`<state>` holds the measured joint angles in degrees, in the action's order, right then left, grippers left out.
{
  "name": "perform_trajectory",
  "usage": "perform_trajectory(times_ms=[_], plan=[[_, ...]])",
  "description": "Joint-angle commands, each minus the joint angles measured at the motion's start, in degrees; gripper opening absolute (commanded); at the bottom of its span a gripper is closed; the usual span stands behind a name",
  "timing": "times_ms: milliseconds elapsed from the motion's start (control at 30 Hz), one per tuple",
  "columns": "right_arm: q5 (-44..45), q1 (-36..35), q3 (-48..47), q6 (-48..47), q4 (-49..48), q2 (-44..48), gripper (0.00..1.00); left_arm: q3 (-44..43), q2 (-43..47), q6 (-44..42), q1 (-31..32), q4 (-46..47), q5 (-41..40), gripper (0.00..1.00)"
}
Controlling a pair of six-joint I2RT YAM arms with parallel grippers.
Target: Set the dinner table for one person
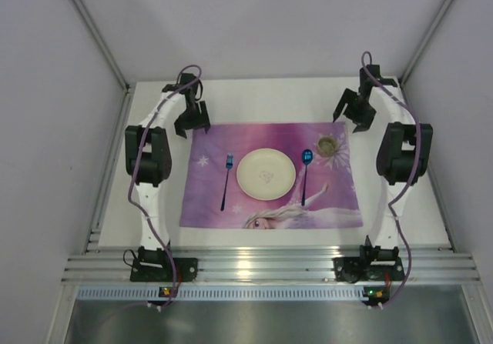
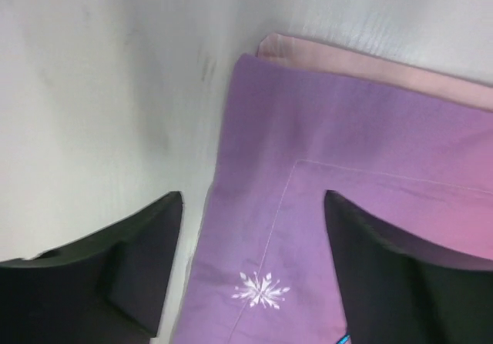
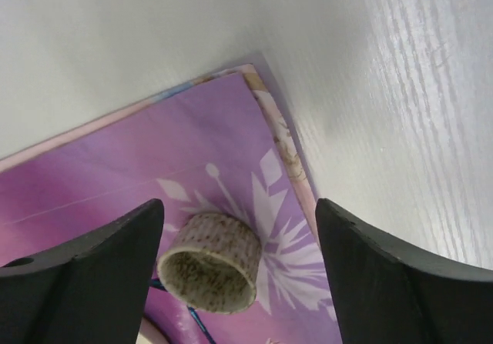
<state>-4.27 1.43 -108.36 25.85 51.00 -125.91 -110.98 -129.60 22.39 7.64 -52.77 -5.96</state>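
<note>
A purple princess placemat (image 1: pixel 271 176) lies on the white dinner table (image 1: pixel 254 98). On it stand a cream plate (image 1: pixel 266 174), a blue fork (image 1: pixel 226 181) to its left, a blue spoon (image 1: pixel 305 173) to its right and a speckled cup (image 1: pixel 327 145) at the far right. My left gripper (image 1: pixel 192 121) is open and empty over the mat's far left corner (image 2: pixel 254 63). My right gripper (image 1: pixel 357 117) is open and empty above the mat's far right corner, with the cup (image 3: pixel 209 262) below, between its fingers (image 3: pixel 385 282).
Metal rails (image 1: pixel 269 267) run along the near edge by the arm bases. Grey walls enclose the table on the left, right and back. Bare tabletop (image 3: pixel 400 90) lies beyond the mat's far edge.
</note>
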Motion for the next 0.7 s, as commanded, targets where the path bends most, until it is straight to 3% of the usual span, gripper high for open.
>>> perform_trajectory(times_ms=[0,67,133,267,367,433,500,567,667], plan=[[0.76,-0.9,-0.02,0.61,-1.78,12.6,0.83,-1.35,10.41,-0.59,-0.52,1.09,-3.18,0.82],[1.55,-0.99,2.26,0.7,-1.87,17.85,0.86,-0.39,15.06,-1.82,-0.52,1.88,-3.97,0.98],[2.51,-0.99,6.2,0.7,-2.05,22.0,0.88,3.03,19.28,-0.44,-0.52,3.98,-11.94,0.98],[2.61,-3.63,17.8,0.78,-5.9,37.96,0.91,25.29,37.17,1.07,-0.52,18.29,-24.61,0.99],[1.64,-5.47,28.44,1.48,-8.19,49.47,0.94,39.63,43.1,1.69,-0.52,28.57,-31.92,0.99],[0.94,-7.48,34.95,2.19,-8.38,54.6,0.95,47.39,48.99,-0.85,-0.61,35.6,-28.61,0.99],[-0.03,-8.72,40.03,2.8,-8.46,61.46,0.96,58.65,54.24,-4.0,-0.61,48.43,-20.27,0.98],[-0.73,-10.04,42.69,3.07,-9.42,67.59,0.97,67.77,56.9,-6.56,-0.61,60.17,-16.91,0.96],[-2.14,-11.01,47.0,3.42,-12.59,74.02,0.99,75.35,59.03,-10.78,-0.61,68.31,-20.39,0.98]])
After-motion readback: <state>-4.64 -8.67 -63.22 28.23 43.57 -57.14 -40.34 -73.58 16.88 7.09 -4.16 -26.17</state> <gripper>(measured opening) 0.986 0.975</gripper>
